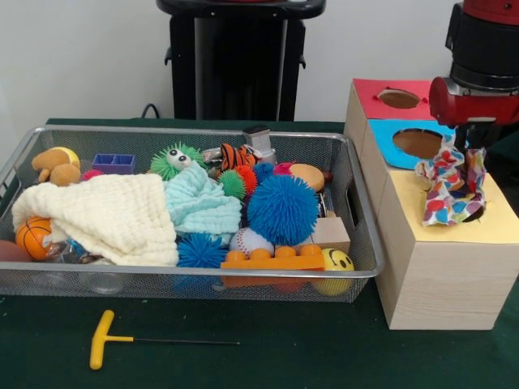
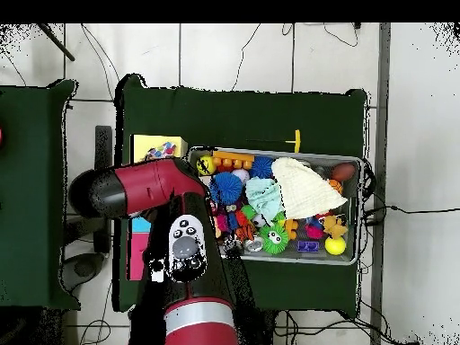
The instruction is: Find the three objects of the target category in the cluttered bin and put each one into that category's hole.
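Note:
The silver wire-mesh bin (image 1: 361,212) lies on the green table, full of toys; it also shows in the overhead view (image 2: 361,208). My gripper (image 1: 465,151) hangs over the yellow top (image 1: 495,217) of the wooden box, right of the bin. It is shut on the white polka-dot cloth (image 1: 448,185), which hangs upright with its lower end at the round hole (image 1: 475,214). A cream cloth (image 1: 113,215) and a pale blue cloth (image 1: 199,203) lie in the bin. The braided rope ring is not visible. In the overhead view my arm (image 2: 148,189) hides the gripper.
Red-topped hole (image 1: 398,98) and blue-topped hole (image 1: 417,143) sit behind the yellow one. The bin holds a blue spiky ball (image 1: 282,209), a green spiky ball (image 1: 174,160), an orange brick (image 1: 272,259) and a basketball (image 1: 34,235). A yellow-handled T-key (image 1: 101,339) lies in front.

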You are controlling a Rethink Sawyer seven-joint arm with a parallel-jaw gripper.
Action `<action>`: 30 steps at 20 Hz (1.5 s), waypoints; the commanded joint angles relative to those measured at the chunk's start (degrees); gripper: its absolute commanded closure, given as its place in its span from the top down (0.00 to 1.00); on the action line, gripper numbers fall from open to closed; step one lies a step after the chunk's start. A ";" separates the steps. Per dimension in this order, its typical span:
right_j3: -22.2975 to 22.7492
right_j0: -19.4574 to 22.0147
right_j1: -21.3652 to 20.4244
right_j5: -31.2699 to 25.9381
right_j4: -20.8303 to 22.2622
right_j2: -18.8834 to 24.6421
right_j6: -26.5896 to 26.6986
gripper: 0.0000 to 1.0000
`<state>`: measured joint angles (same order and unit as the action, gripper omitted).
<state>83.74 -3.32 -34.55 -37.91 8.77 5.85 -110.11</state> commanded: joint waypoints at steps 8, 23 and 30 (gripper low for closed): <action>0.10 0.17 0.13 4.80 -4.69 1.97 -9.15 1.00; -0.66 -0.84 0.03 5.23 -4.69 -0.40 -9.35 1.00; 3.06 1.75 -6.19 -0.42 -6.71 0.93 -6.43 1.00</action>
<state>83.29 -4.11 -36.54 -34.96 4.63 5.76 -110.11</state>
